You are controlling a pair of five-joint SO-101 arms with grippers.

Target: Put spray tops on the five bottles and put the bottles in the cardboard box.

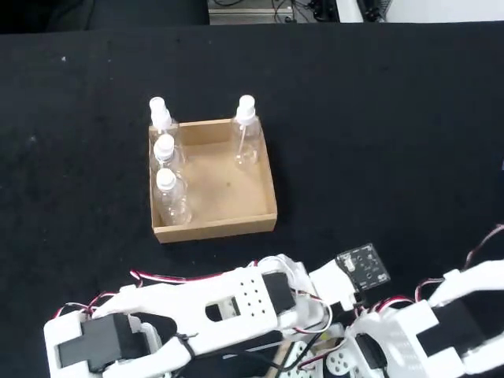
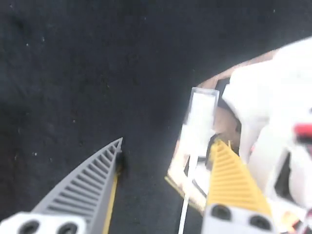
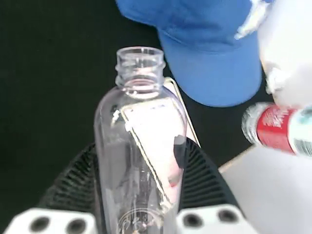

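A black cloth (image 1: 378, 118) covers the whole table, matte and dotted with pale specks of lint; the light over it is even and soft; at the far edge the cloth ends at a narrow strip, where a grey panel (image 1: 248, 12) sits near the middle, a tangle of dark cables (image 1: 315, 9) lies just to its right, and a white surface (image 1: 445, 9) fills the far right corner; the right wrist view shows a blue cap (image 3: 214, 53) against the black cloth, a red-labelled plastic bottle (image 3: 275, 131) just beside it, and a pale surface (image 3: 273, 195) close by.
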